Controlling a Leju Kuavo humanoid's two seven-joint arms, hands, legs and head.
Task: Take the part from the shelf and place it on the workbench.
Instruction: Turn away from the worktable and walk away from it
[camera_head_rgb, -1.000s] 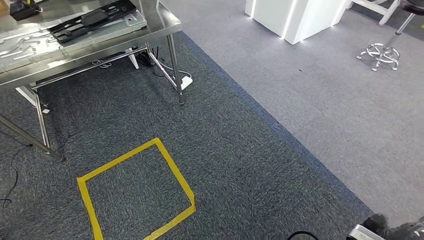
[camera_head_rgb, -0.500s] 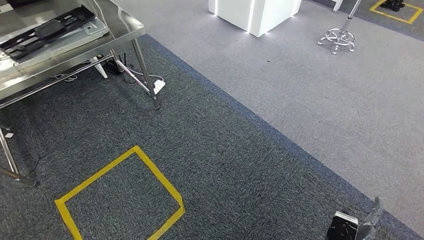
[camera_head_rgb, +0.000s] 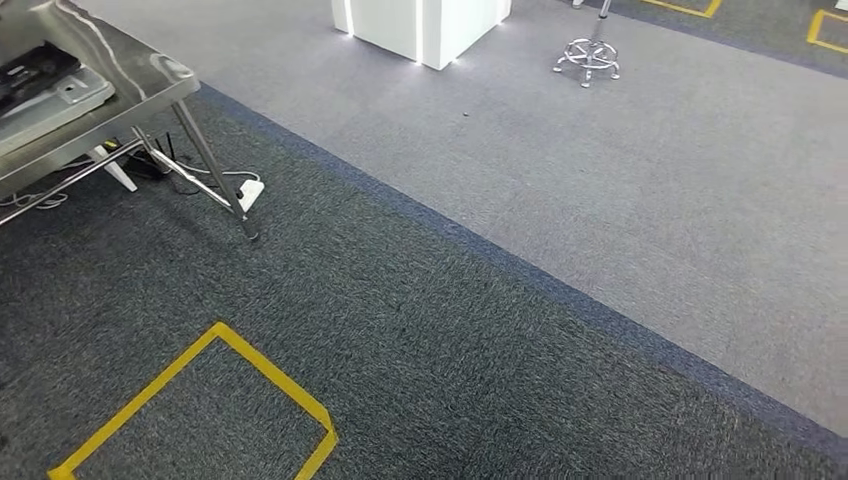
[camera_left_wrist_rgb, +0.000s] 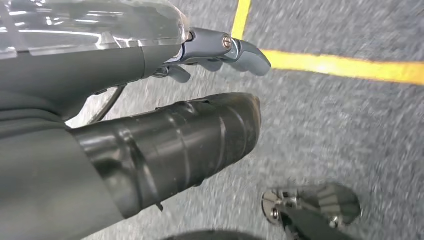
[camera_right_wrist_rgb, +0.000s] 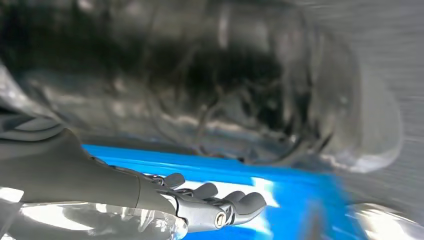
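The workbench (camera_head_rgb: 150, 75), a stainless steel table, stands at the upper left corner of the head view, with only its near corner and legs in frame. On its top lies a black flat part (camera_head_rgb: 30, 72) resting on a pale grey tray (camera_head_rgb: 70, 100); whether this is the task's part cannot be told. Under the bench a white power strip (camera_head_rgb: 250, 192) and some cables lie on the carpet beside the nearest steel leg (camera_head_rgb: 215, 170).

In the left wrist view the left hand (camera_left_wrist_rgb: 220, 50) hangs above dark carpet, its grey fingers (camera_left_wrist_rgb: 247, 55) loosely extended and slightly apart, with nothing between them. A line of yellow tape (camera_left_wrist_rgb: 345, 67) crosses the carpet just beyond the fingertips.

In the right wrist view the right hand (camera_right_wrist_rgb: 210, 202) shows its fingers (camera_right_wrist_rgb: 245, 200) side by side and gently curved, holding nothing that can be seen. Behind them lies a bright blue surface (camera_right_wrist_rgb: 280, 190), and the rest of that picture is heavily blurred.

On the floor in the head view, a yellow tape square (camera_head_rgb: 240, 365) is marked on the dark grey carpet (camera_head_rgb: 420, 340) at lower left. A dark blue border strip (camera_head_rgb: 560, 290) runs diagonally and separates it from lighter grey carpet (camera_head_rgb: 650, 200). Farther off stand a white lit-edged plinth (camera_head_rgb: 420, 25) and the chrome base of a stool (camera_head_rgb: 588, 55).
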